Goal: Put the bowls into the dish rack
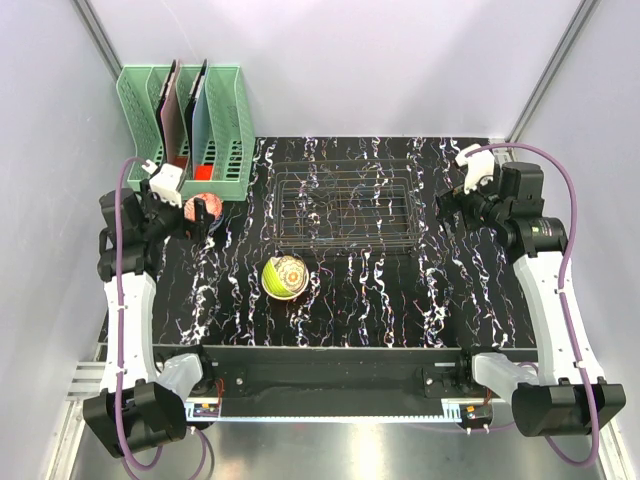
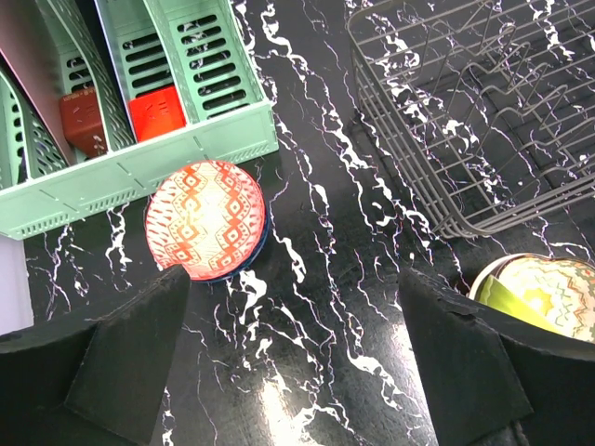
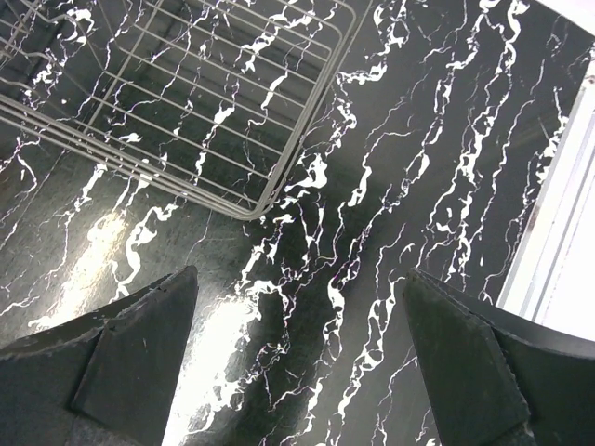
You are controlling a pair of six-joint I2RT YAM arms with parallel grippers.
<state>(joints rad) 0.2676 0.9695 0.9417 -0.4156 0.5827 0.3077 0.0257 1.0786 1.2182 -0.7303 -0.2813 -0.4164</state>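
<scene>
The dark wire dish rack [image 1: 340, 205] stands at the table's middle back and holds nothing; it also shows in the left wrist view [image 2: 483, 111] and the right wrist view [image 3: 186, 102]. A bowl with an orange-red pattern [image 1: 203, 210] [image 2: 206, 220] lies face down by the mint-green holder. A nested stack with a lime green bowl [image 1: 284, 276] [image 2: 544, 293] sits in front of the rack's left corner. My left gripper [image 1: 190, 216] [image 2: 290, 279] is open and empty, just short of the orange-red bowl. My right gripper [image 1: 447, 205] [image 3: 302, 274] is open and empty by the rack's right end.
A tall mint-green slotted holder [image 1: 185, 115] [image 2: 139, 111] stands at the back left with flat items and red blocks in it. The table's right edge [image 3: 558, 223] lies close to my right gripper. Grey walls enclose the table.
</scene>
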